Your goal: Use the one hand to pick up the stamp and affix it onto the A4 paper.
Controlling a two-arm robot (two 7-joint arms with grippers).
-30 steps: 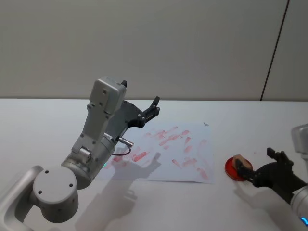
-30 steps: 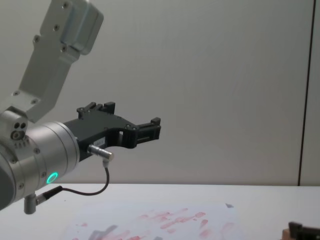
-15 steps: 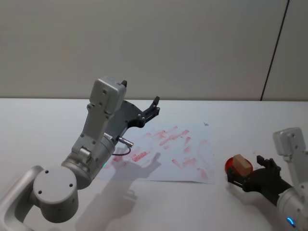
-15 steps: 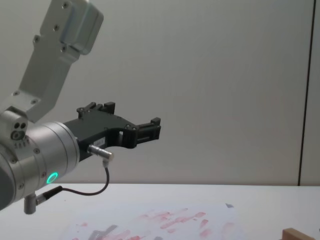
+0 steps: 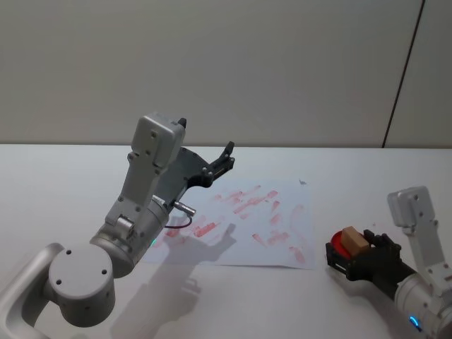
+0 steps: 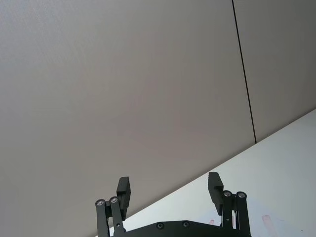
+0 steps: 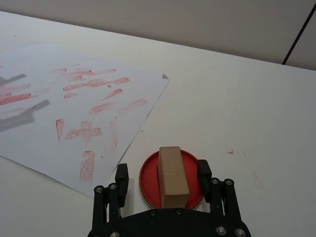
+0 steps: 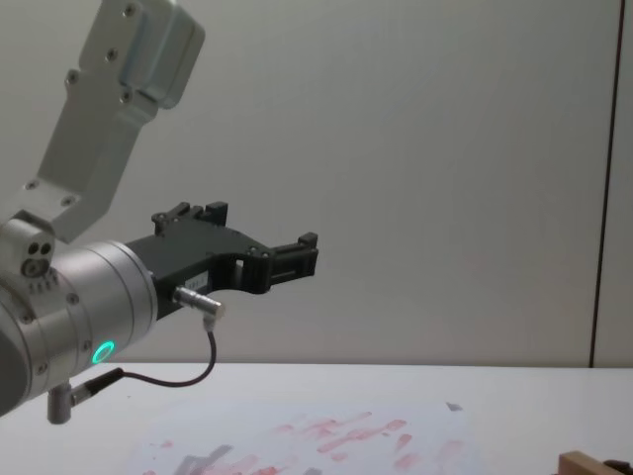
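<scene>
Your right gripper (image 7: pixel 163 171) has moved in, and its open jaws now straddle, unclamped, the stamp (image 7: pixel 173 180) standing on the red ink pad (image 7: pixel 148 183) just beside the A4 paper (image 7: pixel 74 108), so closing looks due; left gripper (image 6: pixel 168 183) hangs raised, open.

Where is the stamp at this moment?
In the head view the stamp stands on the red pad at the right, just right of the paper's near corner, inside the open right gripper.

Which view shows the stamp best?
Right wrist view: the stamp sits large on the red pad inside the open right gripper. Head view shows it small; chest view, just a corner. Left gripper hangs raised.
</scene>
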